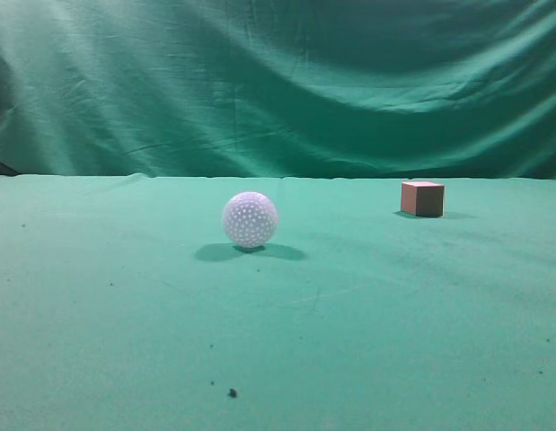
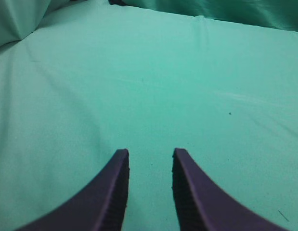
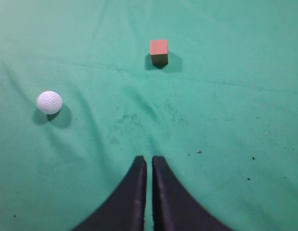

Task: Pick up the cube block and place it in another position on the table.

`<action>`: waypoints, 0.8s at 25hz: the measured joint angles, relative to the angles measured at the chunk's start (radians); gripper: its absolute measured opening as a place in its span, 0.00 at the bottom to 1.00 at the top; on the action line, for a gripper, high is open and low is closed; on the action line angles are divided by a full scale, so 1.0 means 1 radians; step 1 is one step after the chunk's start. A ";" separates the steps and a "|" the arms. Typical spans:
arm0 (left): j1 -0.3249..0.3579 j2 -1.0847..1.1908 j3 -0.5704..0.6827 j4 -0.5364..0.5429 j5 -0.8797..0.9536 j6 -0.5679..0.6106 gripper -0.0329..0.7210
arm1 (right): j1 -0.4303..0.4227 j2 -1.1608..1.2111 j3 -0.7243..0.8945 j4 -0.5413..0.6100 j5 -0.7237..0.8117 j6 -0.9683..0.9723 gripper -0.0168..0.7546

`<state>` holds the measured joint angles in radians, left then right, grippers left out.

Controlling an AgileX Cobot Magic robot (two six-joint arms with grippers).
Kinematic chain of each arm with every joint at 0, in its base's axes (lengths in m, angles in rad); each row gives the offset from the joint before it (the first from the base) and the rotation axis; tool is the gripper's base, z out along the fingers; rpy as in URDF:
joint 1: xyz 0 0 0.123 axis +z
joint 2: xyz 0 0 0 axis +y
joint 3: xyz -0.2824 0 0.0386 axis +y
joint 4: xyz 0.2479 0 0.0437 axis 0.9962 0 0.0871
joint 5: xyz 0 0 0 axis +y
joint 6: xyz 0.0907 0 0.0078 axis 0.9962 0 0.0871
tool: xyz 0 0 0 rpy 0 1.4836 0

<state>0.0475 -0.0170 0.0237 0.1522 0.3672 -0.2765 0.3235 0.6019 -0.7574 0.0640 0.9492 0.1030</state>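
Two grippers show only in their wrist views. The right gripper (image 3: 149, 160) hangs above the table (image 3: 245, 120) with its dark fingers nearly pressed together, only a thin slit between the tips, and nothing held. The left gripper (image 2: 149, 154) has its dark fingers parted by a clear gap, also empty, over bare green cloth. Ahead of the right gripper, well apart from it, the cube block (image 3: 159, 51) sits flat on the table, pinkish top face up. The white dimpled ball (image 3: 49, 102) rests left of the cube block and nearer the camera, well apart from it.
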 joint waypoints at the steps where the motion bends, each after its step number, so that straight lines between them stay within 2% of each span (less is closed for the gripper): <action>1: 0.000 0.000 0.000 0.000 0.000 0.000 0.39 | 0.000 -0.039 0.013 0.005 0.005 0.000 0.02; 9: 0.000 0.000 0.000 0.000 0.000 0.000 0.39 | 0.000 -0.232 0.030 0.040 0.089 0.004 0.02; 14: 0.000 0.000 0.000 0.000 0.000 0.000 0.39 | 0.000 -0.236 0.030 -0.040 0.097 -0.002 0.02; 16: 0.000 0.000 0.000 0.000 0.000 0.000 0.39 | -0.010 -0.251 0.053 -0.080 0.059 -0.018 0.02; 20: 0.000 0.000 0.000 0.000 0.000 0.000 0.39 | -0.098 -0.325 0.137 -0.097 -0.057 -0.031 0.02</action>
<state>0.0475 -0.0170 0.0237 0.1522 0.3672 -0.2765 0.2252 0.2771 -0.6208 -0.0327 0.8921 0.0718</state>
